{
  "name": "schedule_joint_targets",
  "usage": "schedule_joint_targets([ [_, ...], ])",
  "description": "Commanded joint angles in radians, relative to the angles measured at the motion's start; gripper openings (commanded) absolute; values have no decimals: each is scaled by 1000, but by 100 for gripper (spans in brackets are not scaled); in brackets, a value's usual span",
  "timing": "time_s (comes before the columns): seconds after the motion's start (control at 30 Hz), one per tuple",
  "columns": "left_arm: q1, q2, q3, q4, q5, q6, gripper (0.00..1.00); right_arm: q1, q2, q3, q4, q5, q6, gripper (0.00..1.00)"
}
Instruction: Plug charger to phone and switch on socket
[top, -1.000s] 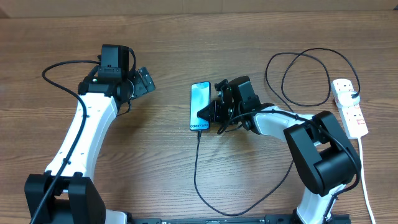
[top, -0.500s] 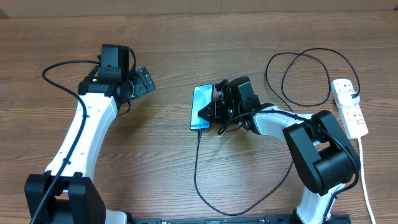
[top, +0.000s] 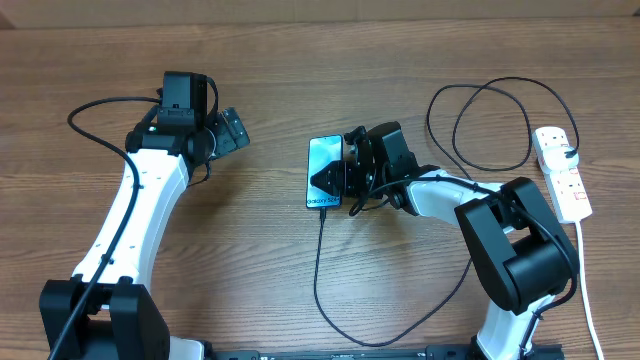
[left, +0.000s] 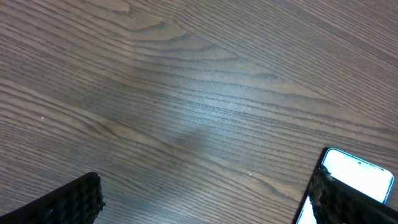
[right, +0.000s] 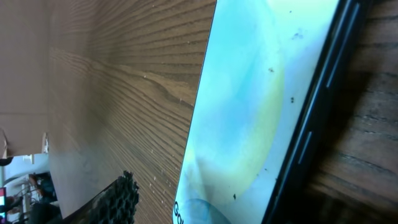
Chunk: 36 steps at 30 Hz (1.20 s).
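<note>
Left gripper: jaws wide apart.
Right gripper: apart over phone; one finger cut off.
Charger: plug tip indistinct.

Looked down on a brown wood-grain desk, grain running left to right, filling nearly the whole overhead view. Met a narrow pale strip along its far edge; could not tell whether wall or floor. Caught a soft whitish sheen on the grain in the left wrist view, under even light, with no hard shadows. Glimpsed, past the desk's edge in the right wrist view, a plain tan surface and, low in the corner, a blurred scrap of room, too small to make out.
</note>
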<state>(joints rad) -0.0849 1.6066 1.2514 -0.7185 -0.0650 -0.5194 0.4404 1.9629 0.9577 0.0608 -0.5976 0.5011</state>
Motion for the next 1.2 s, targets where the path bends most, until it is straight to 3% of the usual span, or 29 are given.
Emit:
schedule_joint_targets([
  [0.0,1,-8,5,0,-21,19,99,3,13,10,-2,36,-5,59],
  [0.2,1,-8,5,0,-21,19,99,3,13,10,-21,84,-5,81],
  [0.63,1,-8,5,0,-21,19,99,3,13,10,-40,142,7,95],
  [1.17,1,-8,5,0,-21,19,99,0,13,10,-51,239,50,100],
])
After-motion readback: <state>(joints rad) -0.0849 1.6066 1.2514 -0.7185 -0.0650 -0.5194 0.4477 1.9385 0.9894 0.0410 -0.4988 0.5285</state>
